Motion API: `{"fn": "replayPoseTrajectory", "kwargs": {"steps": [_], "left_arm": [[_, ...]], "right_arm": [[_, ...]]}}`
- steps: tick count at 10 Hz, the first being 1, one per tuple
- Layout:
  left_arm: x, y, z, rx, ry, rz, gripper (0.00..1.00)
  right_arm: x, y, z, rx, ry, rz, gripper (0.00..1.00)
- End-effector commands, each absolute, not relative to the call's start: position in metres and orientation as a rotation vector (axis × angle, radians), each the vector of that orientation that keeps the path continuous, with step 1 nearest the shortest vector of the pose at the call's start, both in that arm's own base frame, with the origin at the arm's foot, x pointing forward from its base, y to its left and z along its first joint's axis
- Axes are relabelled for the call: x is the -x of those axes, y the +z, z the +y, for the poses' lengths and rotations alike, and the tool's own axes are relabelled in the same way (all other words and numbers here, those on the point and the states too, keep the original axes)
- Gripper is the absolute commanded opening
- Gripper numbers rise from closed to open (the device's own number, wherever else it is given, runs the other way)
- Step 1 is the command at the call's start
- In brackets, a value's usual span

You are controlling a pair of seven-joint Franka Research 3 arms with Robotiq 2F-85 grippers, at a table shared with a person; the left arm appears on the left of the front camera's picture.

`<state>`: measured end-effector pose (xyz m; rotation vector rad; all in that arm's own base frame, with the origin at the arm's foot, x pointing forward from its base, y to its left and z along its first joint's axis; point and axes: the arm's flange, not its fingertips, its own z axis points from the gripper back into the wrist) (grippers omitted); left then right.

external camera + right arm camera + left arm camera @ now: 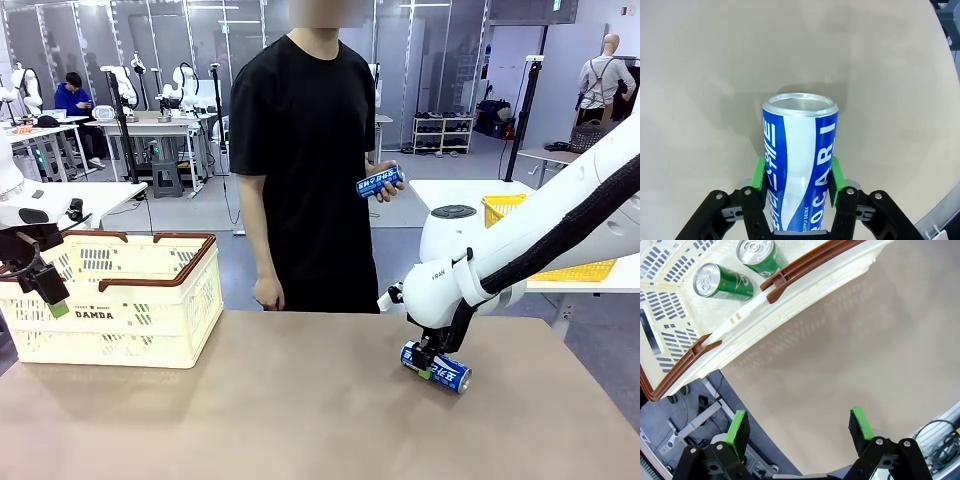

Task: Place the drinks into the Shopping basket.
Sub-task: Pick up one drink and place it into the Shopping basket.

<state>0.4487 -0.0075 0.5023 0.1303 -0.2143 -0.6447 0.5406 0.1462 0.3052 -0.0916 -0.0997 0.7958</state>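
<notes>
Clamped in the right gripper [430, 367] at four o'clock on the tan table [300, 420], blue-and-white metal can [800, 150] lettered "OCARI"; at nine, by the wide-open left gripper [799, 415], cream slotted "DAMDA" basket [150, 325] holding two green cans [722, 282]; at twelve, a person's blue can [378, 182].

You cannot see into the Shopping basket [110, 300] from the front, because its near wall hides the inside. From the left wrist, the picture's top edge cuts one green can [765, 257] in the basket, and the brown handle [790, 276] covers its lower part. Well apart from the basket, the right claw [425, 372] covers the middle of the blue can [453, 377]. The print on the person's can [378, 183] is too small to read.
</notes>
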Motion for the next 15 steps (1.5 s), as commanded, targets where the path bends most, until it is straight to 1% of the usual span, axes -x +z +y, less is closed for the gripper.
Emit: {"fn": "replayPoseTrajectory", "kwargs": {"steps": [1, 2, 5, 9, 11, 15], "left_arm": [[-0.448, 0.504, -0.009, -0.134, -0.632, -0.218, 1.0], [-0.448, 0.504, -0.009, -0.134, -0.632, -0.218, 1.0], [-0.448, 0.504, -0.009, -0.134, -0.632, -0.218, 1.0], [-0.448, 0.504, -0.009, -0.134, -0.632, -0.218, 1.0], [-0.448, 0.504, -0.009, -0.134, -0.632, -0.218, 1.0], [-0.448, 0.504, -0.009, -0.134, -0.632, -0.218, 1.0]], "right_arm": [[-0.544, 0.302, 0.151, 0.106, 0.753, -0.101, 0.38], [-0.544, 0.308, 0.153, 0.08, 0.698, -0.114, 0.38], [-0.534, 0.338, 0.163, 0.103, 0.526, -0.116, 0.38], [-0.493, 0.412, 0.178, 0.175, 0.406, -0.141, 0.38], [-0.474, 0.437, 0.184, 0.16, 0.403, -0.169, 0.38], [-0.463, 0.445, 0.215, 0.145, 0.43, -0.205, 0.38]]}}
